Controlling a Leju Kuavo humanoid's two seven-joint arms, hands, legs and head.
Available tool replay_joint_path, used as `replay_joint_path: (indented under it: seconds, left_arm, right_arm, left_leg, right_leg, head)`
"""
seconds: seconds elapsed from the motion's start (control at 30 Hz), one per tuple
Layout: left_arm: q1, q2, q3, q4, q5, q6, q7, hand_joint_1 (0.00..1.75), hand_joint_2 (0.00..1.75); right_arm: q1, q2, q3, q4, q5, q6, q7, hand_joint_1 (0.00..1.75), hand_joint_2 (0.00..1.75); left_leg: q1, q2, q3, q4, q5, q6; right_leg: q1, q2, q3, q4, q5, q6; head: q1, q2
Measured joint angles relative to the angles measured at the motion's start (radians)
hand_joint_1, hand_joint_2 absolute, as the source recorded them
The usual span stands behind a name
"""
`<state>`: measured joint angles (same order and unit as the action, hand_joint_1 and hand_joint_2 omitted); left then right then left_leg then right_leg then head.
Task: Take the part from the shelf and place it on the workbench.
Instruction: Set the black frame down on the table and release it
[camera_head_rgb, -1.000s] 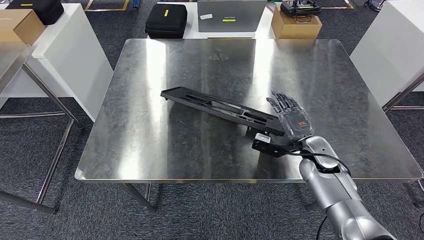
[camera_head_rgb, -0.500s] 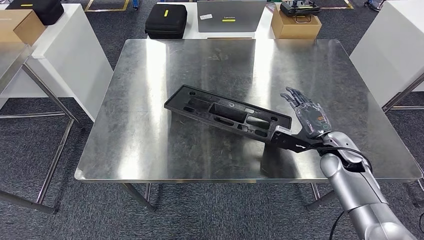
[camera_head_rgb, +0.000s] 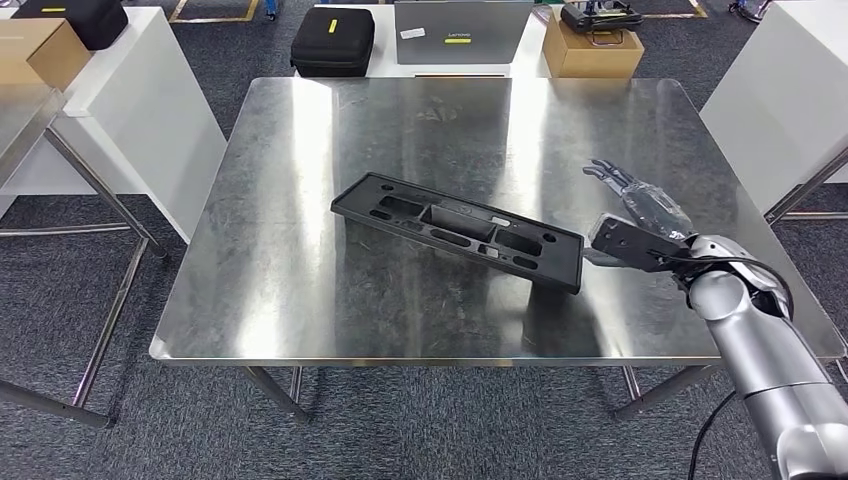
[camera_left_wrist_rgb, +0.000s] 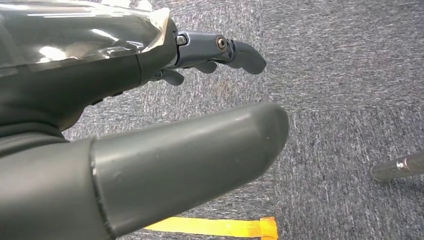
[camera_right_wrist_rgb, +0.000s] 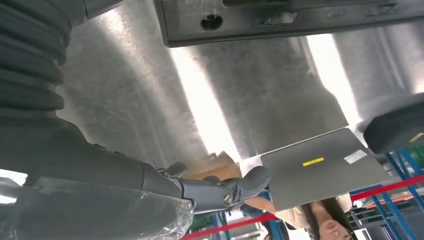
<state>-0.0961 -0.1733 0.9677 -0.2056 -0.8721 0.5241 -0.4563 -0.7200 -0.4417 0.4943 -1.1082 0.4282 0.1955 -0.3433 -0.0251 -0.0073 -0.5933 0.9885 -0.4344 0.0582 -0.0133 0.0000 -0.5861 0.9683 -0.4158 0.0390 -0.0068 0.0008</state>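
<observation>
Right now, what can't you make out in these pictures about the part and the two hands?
- Part: cut off by the right wrist view's edge; its underside faces the workbench.
- Right hand: palm faces away in the head view.
- Left hand: its fingers mostly hide one another.

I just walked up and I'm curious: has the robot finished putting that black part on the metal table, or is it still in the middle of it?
It looks essentially done. The black part lies flat on the steel workbench, nothing touching it. The right hand is beside the part's end, fingers spread, holding nothing. The left hand hangs over the carpet, empty. What seems left is only drawing the right arm back.
</observation>
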Motion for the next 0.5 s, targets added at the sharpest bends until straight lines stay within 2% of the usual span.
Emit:
replay_joint_path:
  seconds: [0.13,0.33,0.43,0.5]
  left_arm:
    - [0.000,0.000,0.006,0.000,0.001,0.000,0.000,0.00,0.00]
    - [0.000,-0.001,0.007,0.000,0.003,0.002,0.000,0.00,0.00]
    - [0.000,-0.001,0.009,0.000,0.009,0.006,-0.002,0.00,0.00]
    - [0.000,-0.002,0.014,0.000,0.014,0.006,-0.005,0.00,0.00]
  right_arm:
    - [-0.014,-0.036,0.000,-0.006,-0.050,-0.002,0.003,0.00,1.75]
    - [-0.020,-0.076,0.000,-0.020,-0.045,-0.036,0.014,0.00,1.75]
    - [-0.017,-0.107,-0.003,-0.036,0.000,-0.118,0.053,0.00,1.75]
    - [-0.002,-0.154,-0.018,-0.056,0.030,-0.192,0.084,0.00,1.75]
  left_leg:
    - [0.000,0.000,0.000,0.000,0.000,0.000]
    - [0.000,0.000,0.000,0.000,0.000,0.000]
    - [0.000,-0.001,0.000,0.000,0.000,0.001]
    - [0.000,-0.004,0.000,0.001,0.000,0.001]
  right_leg:
    - [0.000,0.000,0.000,0.000,0.000,0.000]
    - [0.000,0.000,0.000,0.000,0.000,0.000]
    - [0.000,-0.001,-0.001,0.000,0.000,0.001]
    - [0.000,-0.004,-0.001,-0.001,-0.001,0.002]
  head:
    - [0.000,0.000]
    - [0.000,0.000]
    - [0.000,0.000]
    - [0.000,0.000]
